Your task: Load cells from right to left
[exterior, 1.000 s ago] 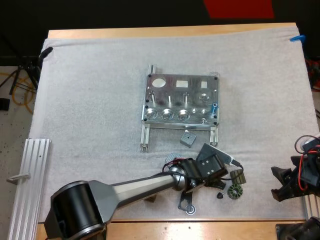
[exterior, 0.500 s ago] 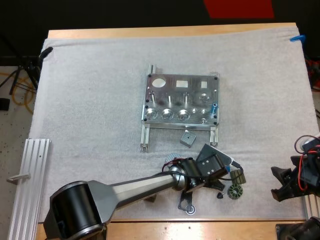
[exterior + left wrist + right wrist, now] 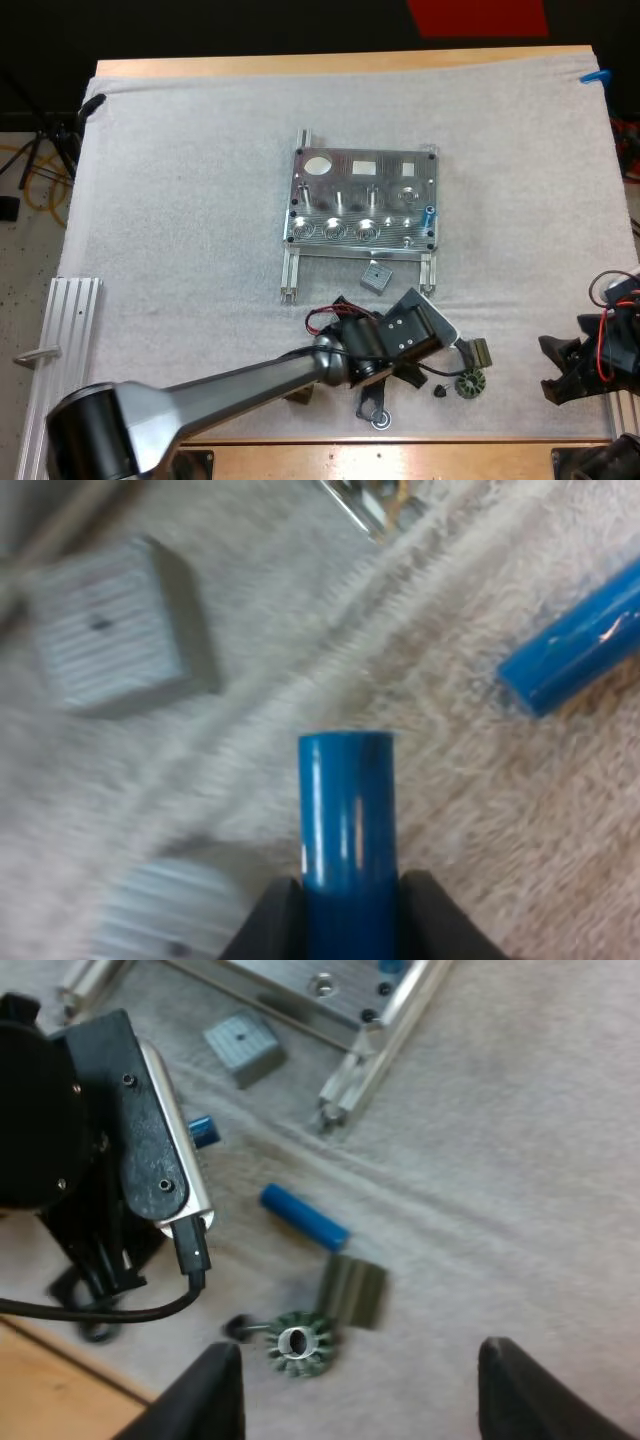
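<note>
Movement in the left arm is the news: its wrist has drawn back leftward from the small dark parts (image 3: pixel 470 382) since half a second ago. The left tool (image 3: pixel 348 910) is clamped from both sides on a blue cell (image 3: pixel 348 810), so the pick looks done and the carry to the fixture (image 3: pixel 362 200) should come next. That cell's long axis runs in line with the tool, its free end pointing straight out ahead over the mat (image 3: pixel 180 200), between a grey block (image 3: pixel 115 625) and a second cell (image 3: pixel 575 640) lying flat. The right tool (image 3: pixel 365 1390) hangs at the bench (image 3: pixel 340 62)'s right edge, spread wide with nothing in it.
</note>
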